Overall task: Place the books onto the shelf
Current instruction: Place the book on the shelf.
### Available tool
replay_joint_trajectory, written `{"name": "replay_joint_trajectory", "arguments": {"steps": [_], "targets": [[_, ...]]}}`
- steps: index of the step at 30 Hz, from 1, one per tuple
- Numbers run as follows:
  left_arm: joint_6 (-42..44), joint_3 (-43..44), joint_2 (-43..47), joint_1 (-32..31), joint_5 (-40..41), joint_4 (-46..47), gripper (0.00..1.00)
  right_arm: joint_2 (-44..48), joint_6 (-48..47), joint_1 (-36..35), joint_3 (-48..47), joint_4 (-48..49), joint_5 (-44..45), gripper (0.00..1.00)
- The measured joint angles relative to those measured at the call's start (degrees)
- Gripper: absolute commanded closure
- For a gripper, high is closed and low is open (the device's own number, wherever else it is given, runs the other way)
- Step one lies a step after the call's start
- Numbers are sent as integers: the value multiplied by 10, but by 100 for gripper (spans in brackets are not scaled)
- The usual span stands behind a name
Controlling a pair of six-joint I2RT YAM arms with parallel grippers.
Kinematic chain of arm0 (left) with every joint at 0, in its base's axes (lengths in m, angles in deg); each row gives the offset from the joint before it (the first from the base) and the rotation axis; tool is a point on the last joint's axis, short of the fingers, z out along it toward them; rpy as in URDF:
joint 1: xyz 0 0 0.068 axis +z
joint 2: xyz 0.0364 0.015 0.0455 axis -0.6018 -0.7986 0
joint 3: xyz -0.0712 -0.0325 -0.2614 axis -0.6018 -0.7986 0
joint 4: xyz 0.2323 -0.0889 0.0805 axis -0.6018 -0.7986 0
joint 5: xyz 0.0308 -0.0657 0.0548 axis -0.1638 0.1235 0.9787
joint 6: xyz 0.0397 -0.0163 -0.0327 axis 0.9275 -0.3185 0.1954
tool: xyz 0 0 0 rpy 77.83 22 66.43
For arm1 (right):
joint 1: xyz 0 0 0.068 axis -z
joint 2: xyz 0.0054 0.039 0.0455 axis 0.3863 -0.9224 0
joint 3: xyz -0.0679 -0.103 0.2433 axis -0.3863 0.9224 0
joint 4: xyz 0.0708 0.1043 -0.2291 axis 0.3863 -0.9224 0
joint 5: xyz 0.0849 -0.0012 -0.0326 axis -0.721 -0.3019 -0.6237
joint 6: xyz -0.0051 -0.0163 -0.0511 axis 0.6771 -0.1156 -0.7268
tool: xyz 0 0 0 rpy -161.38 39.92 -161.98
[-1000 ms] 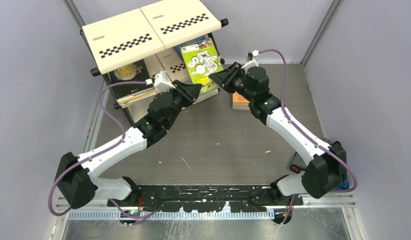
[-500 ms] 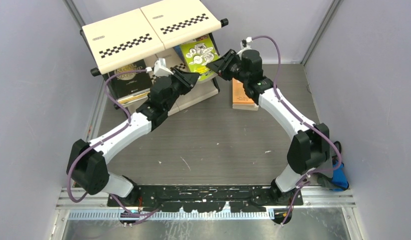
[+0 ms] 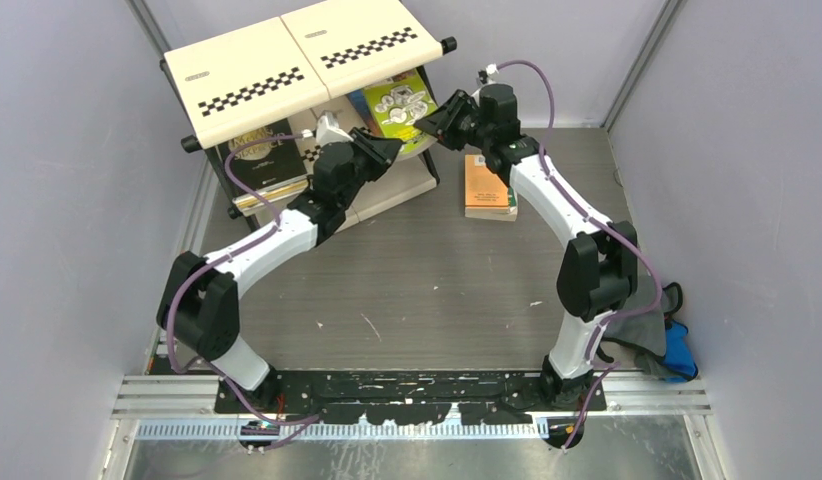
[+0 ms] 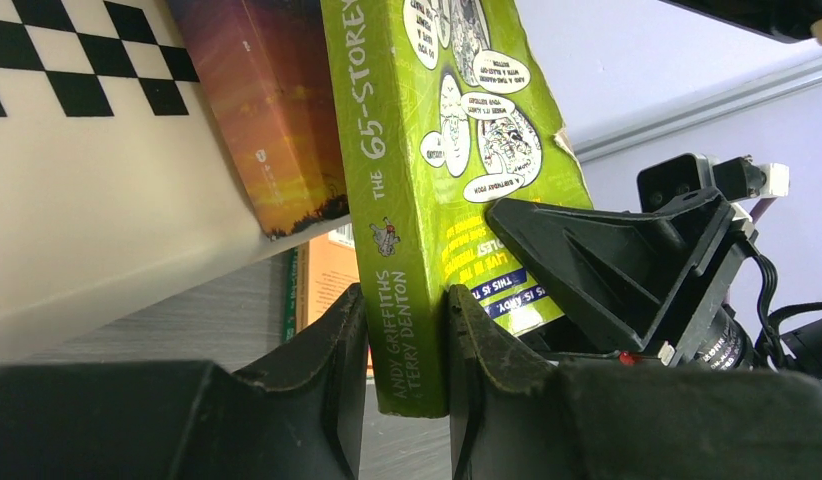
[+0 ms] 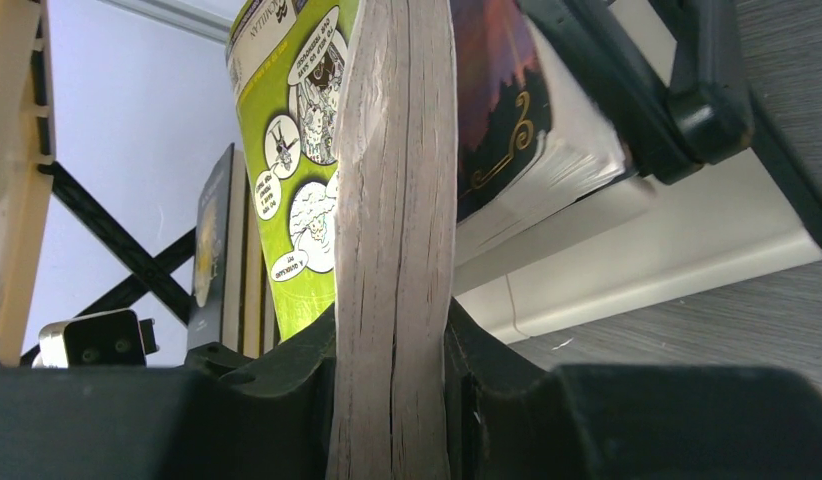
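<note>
The bright lime green book (image 3: 399, 104) stands tilted in the shelf's (image 3: 287, 62) middle tier, partly under the top panel. My left gripper (image 4: 405, 300) is shut on the bottom of its spine (image 4: 387, 150). From the right, my right gripper (image 5: 392, 320) is shut on its page edge (image 5: 397, 180). In the top view the left gripper (image 3: 390, 149) and right gripper (image 3: 428, 117) meet at the book's near end. A dark-covered book (image 5: 497, 110) leans beside it on the tier. A black-and-gold book (image 3: 262, 155) stands at the tier's left. An orange book (image 3: 487, 185) lies flat on the table.
The shelf's cream panel (image 4: 87, 200) is close on the left gripper's left, and its black frame tube (image 5: 687, 90) is close beside the right gripper. A grey-and-blue cloth bundle (image 3: 667, 335) lies by the right arm's base. The enclosure walls stand close behind the shelf.
Both arms have reached farther back toward the shelf, carrying the lime green book between them a little deeper into the rack. Both grips have held.
</note>
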Motion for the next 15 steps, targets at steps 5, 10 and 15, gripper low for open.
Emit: {"name": "replay_joint_trajectory", "arguments": {"steps": [5,10,15], "targets": [[-4,15,-27,4,-2,8,100,-25,-4,10,-23,-9,-9,99],[-8,28,-42,12,-1,17,100,-49,-10,14,-57,-15,-19,87],[-17,28,-49,21,-1,31,100,-68,-21,14,-83,-21,-25,52]]}}
